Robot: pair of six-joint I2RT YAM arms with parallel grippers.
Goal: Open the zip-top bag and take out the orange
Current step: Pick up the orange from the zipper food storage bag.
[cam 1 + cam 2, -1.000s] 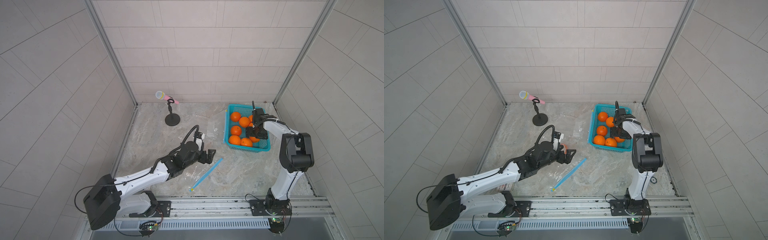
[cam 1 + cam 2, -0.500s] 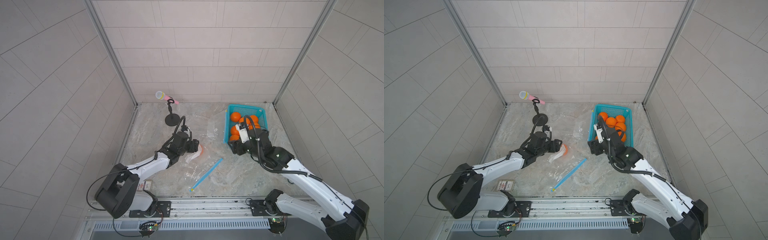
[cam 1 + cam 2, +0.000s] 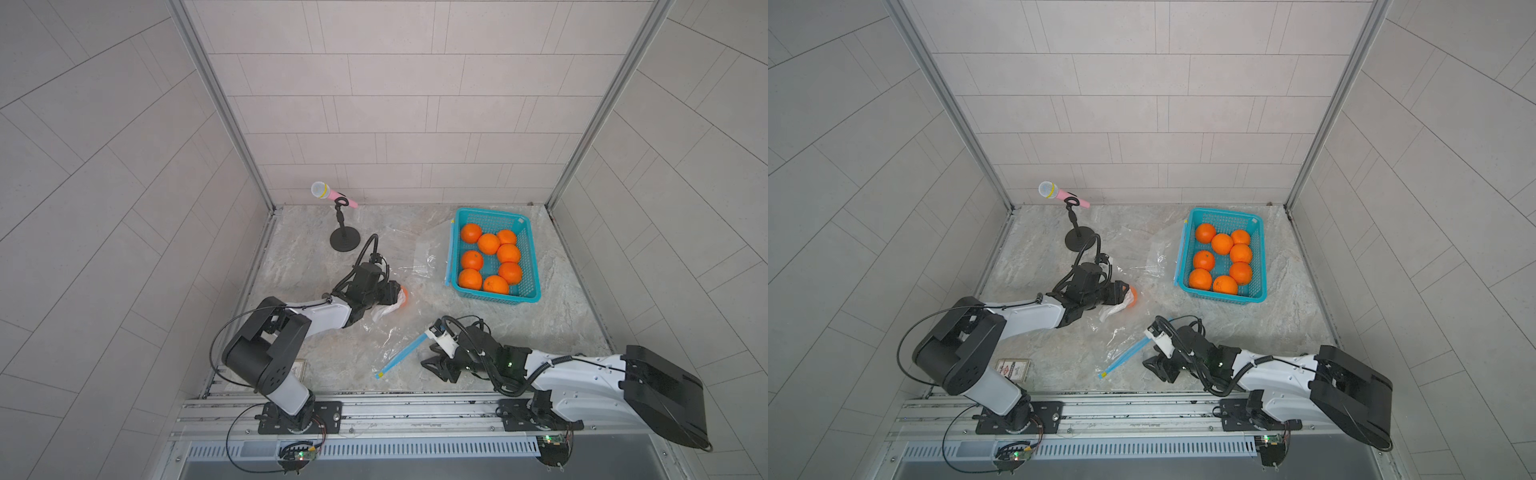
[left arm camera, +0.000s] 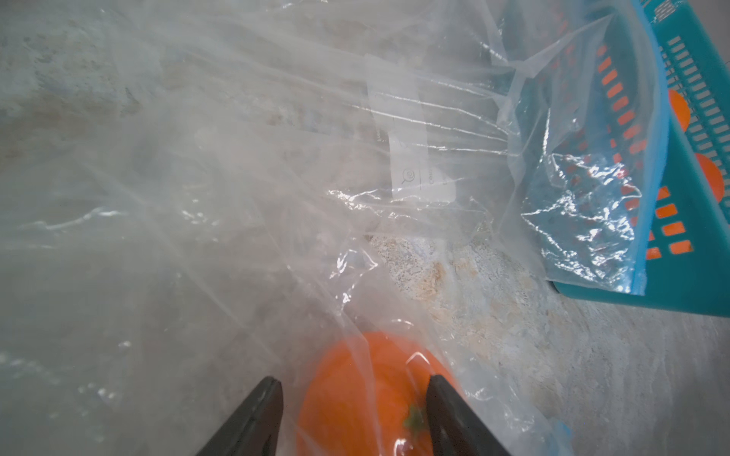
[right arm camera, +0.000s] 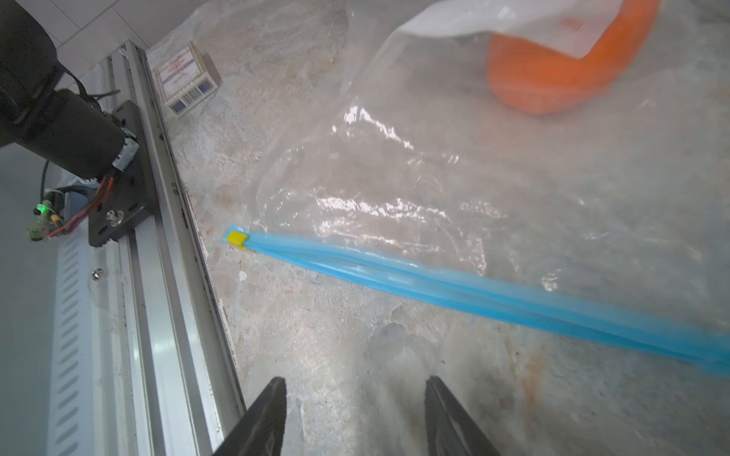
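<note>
Left jaws astride bagged orange [image 4: 367, 398]

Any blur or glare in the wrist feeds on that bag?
Left wrist: zip-top bag film hazy, bright glints on its creases, orange soft. Right wrist: blue zipper strip smeared toward the edge, yellow slider sharp. Both top views: crisp, evenly lit.

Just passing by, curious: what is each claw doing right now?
Left gripper: open, straddling the round orange fruit through the clear plastic bag.
Right gripper: open, empty.
</note>
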